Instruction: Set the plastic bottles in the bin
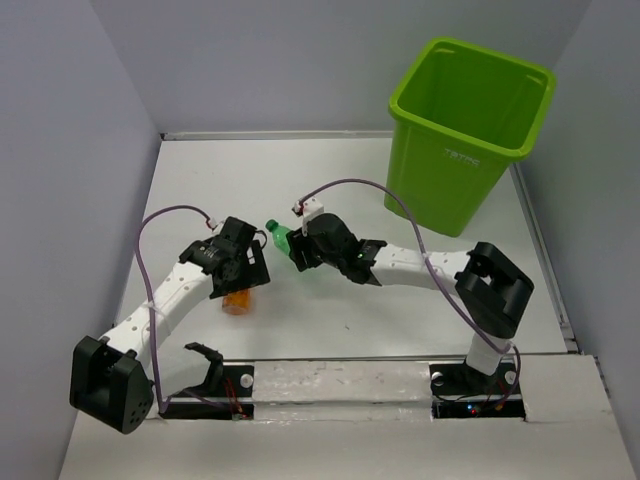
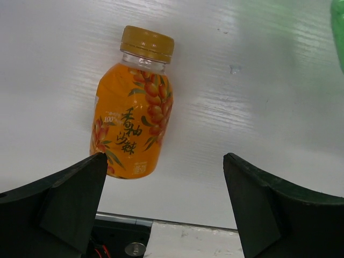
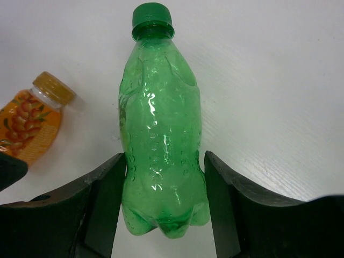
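A green bottle [image 3: 161, 134] lies between my right gripper's [image 3: 164, 180] fingers, both pressing its lower body, cap pointing away. In the top view this bottle [image 1: 279, 237] sticks out left of the right gripper [image 1: 298, 250] at mid-table. An orange bottle [image 2: 131, 123] with a gold cap lies on the white table, just ahead and left of my open, empty left gripper [image 2: 164, 177]. From above it [image 1: 238, 302] peeks out under the left gripper [image 1: 245, 278]. It also shows in the right wrist view [image 3: 32, 126]. The lime-green bin [image 1: 455, 150] stands at the far right. No clear bottles are in view.
Grey walls close the table in on the left, back and right. A metal rail [image 1: 330, 358] marks the near table edge by the arm bases. A purple cable [image 1: 400, 215] loops over each arm.
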### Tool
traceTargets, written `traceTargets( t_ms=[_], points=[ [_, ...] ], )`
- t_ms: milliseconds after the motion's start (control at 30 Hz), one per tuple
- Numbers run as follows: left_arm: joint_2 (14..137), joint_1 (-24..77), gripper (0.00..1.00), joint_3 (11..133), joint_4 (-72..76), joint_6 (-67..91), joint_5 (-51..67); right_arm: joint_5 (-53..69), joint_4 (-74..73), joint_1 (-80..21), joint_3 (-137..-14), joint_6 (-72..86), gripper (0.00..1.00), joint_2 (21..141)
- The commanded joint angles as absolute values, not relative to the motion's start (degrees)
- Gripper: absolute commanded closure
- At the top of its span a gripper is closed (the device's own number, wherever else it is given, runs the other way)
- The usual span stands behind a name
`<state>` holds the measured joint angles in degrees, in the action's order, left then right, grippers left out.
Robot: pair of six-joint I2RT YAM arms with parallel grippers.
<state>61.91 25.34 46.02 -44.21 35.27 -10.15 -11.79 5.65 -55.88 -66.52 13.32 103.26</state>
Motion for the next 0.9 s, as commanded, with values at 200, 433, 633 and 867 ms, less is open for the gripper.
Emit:
traceTargets(
  t_ms=[200,433,633,867],
  points=[
    [67.4,20.9,0.01,44.6,-40.6,29.6,-7.9,-11.3,10.5,-56.3,-62.3,14.2,0.74,90.0],
    [72.8,20.7,0.01,44.1,-39.1,28.5,-4.7,-12.4,10.6,-56.3,-58.4,13.9,0.74,81.0],
    [76.8,20.6,0.15,42.5,-35.0,28.8,1.7,-14.2,8.7,-56.3,-57.1,11.4,0.74,71.3],
    [77.9,20.7,0.41,43.0,-32.1,27.1,4.8,-31.9,2.6,-54.7,-68.6,-6.6,0.74,62.1]
  ],
)
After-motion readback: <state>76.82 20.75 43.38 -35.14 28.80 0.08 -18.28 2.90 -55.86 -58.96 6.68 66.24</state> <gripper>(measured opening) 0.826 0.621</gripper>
